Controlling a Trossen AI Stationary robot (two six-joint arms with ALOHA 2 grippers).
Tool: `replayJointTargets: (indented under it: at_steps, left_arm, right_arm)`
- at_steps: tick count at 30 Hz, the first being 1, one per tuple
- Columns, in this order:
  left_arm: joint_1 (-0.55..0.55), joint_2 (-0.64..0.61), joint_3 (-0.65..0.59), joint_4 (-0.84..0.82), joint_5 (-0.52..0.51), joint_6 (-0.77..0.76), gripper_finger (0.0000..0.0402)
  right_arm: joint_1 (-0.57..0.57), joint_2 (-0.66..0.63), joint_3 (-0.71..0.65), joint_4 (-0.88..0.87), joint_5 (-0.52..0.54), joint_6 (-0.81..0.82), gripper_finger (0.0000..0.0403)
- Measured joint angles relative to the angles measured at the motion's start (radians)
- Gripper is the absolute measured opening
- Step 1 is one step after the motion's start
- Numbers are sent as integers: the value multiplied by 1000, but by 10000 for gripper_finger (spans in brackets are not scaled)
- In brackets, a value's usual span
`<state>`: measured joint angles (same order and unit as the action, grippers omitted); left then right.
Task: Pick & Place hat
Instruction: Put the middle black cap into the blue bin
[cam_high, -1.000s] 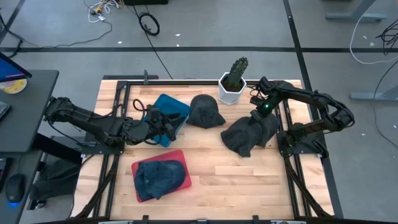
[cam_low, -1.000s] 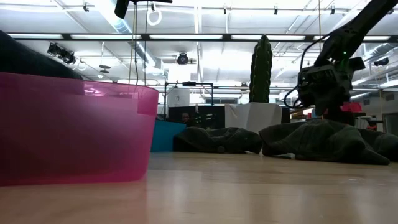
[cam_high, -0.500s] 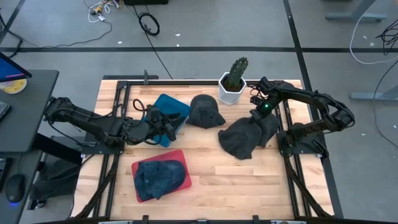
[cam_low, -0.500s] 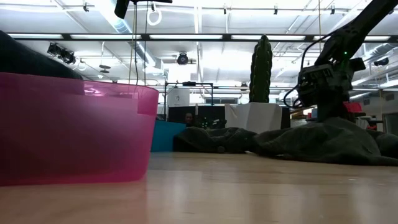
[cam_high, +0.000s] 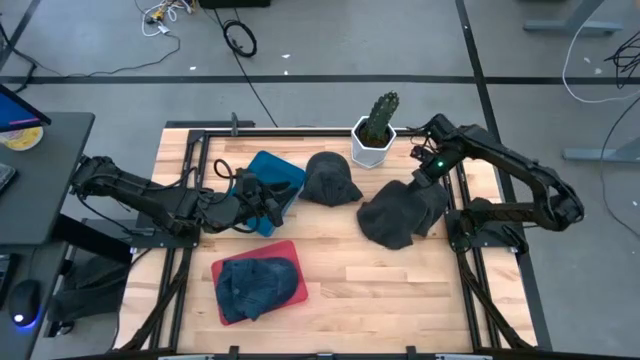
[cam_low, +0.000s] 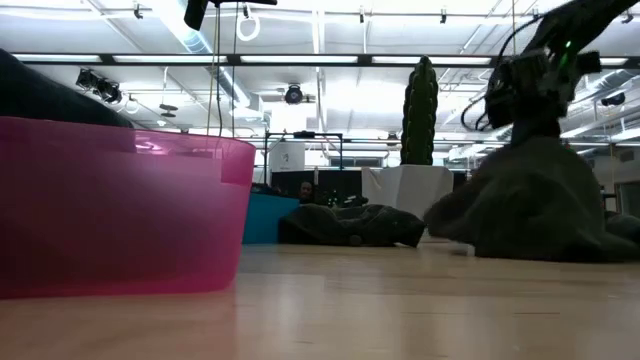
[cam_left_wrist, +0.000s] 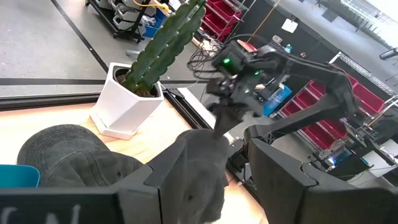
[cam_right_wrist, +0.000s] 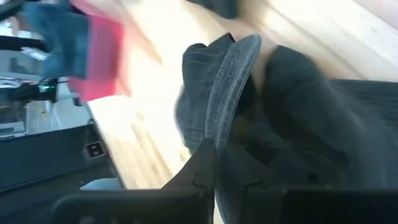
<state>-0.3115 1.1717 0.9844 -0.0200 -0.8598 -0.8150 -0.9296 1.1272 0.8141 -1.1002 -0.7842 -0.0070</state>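
Hanging as a limp dark-grey peak, the hat (cam_high: 392, 212) is pinched by your right gripper (cam_high: 432, 170). Its brim stays hidden; the left gripper (cam_high: 268, 200) is part open.

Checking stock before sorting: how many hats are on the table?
4: a blue one in the pink tray, a dark one beside the cactus pot, one gripped by the right tool, another dark one under it. Others may be hidden.

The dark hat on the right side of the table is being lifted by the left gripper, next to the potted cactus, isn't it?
Not quite: the right gripper is the one shut on the dark hat and pulling it up, as the high view shows. The left gripper waits by the blue bin. The potted cactus does stand nearby.
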Motion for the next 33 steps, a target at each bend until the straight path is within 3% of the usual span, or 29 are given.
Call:
replayJointTargets:
  at_steps: [6,12,21,27,33]
  left_arm:
    - [0,0,0,0,0,0,177]
    - [1,0,0,0,0,0,177]
    - [21,0,0,12,0,-23,177]
    - [52,0,0,105,4,-52,177]
    - [88,0,0,299,118,42,177]
  right_arm:
    - [20,-119,109,-102,-23,25,7]
    - [25,-218,207,-44,-116,144,6]
    - [26,-315,237,494,-234,539,6]
    - [63,-323,237,826,-207,754,6]
    - [114,-311,238,922,-126,784,6]
